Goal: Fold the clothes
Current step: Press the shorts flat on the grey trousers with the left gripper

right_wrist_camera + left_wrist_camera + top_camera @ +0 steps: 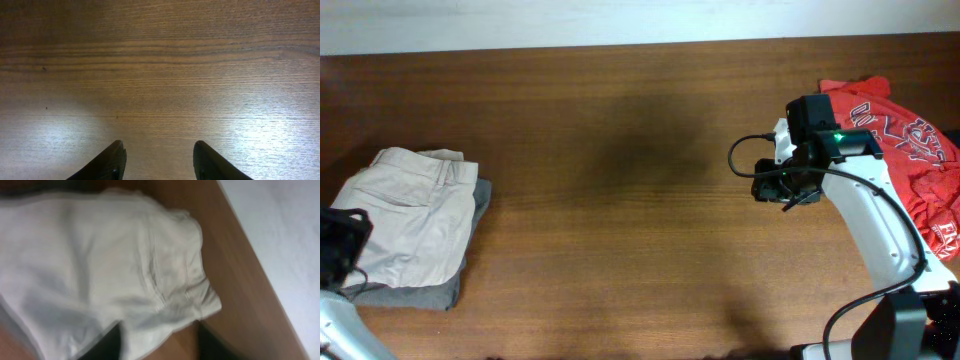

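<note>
The pale beige shorts [415,215] lie folded at the table's left edge, on top of the darker grey-olive shorts [425,293]. In the left wrist view the beige shorts [100,265] fill most of the blurred frame, waistband to the right. My left gripper [160,347] is open well above them, with no fabric between the spread fingers. In the overhead view it [345,240] sits at the stack's left side. My right gripper [782,188] is open and empty over bare wood [159,152], far from the shorts.
A red T-shirt with white lettering [910,160] lies crumpled at the right edge, behind my right arm. The wooden table [620,200] runs between the two arms. A pale surface [285,240] shows past the table's back edge.
</note>
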Motion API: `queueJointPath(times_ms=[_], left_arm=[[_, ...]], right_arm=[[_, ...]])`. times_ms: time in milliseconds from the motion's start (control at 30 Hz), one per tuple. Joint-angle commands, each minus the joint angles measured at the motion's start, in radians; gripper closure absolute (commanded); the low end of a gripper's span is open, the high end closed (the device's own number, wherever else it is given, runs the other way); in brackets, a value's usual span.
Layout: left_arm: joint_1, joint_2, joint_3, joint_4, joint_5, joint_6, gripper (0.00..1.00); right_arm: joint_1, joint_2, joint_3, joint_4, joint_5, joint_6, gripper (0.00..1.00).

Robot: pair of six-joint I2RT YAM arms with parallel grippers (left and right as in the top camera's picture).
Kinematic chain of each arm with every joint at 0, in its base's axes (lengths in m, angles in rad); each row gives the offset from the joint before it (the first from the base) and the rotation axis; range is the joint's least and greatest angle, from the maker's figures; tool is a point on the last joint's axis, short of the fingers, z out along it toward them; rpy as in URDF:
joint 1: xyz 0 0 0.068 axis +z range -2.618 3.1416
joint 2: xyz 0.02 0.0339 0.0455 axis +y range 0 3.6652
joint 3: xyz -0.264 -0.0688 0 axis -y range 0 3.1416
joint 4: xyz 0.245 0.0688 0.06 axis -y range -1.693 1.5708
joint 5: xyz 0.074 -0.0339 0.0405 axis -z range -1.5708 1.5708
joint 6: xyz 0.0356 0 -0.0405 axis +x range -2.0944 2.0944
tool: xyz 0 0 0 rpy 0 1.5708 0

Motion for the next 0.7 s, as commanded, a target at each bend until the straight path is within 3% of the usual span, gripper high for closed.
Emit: queueJointPath(times_ms=[0,167,267,333,667], left_arm=[[-0.098,0.041,0.006,0.094,-0.153,0.093,0.99],[-0.227,0.200,0.006,0.205,-0.247,0.233,1.00],[-0.265,0.330,0.006,0.187,-0.397,0.136,0.99],[-0.265,0.461,0.006,0.198,-0.417,0.085,1.00],[-0.286,0.761,0.006,0.269,-0.390,0.122,0.99]], right_arm=[[-0.002,-0.018,-0.002,0.005,0.012,-0.006,0.51],[-0.002,-0.018,-0.002,0.002,0.012,-0.006,0.51],[-0.002,-0.018,-0.002,-0.006,0.012,-0.006,0.51],[-0.002,-0.018,-0.002,-0.018,0.013,-0.006,0.51],[-0.002,-0.018,-0.002,-0.016,0.013,-0.006,0.51]])
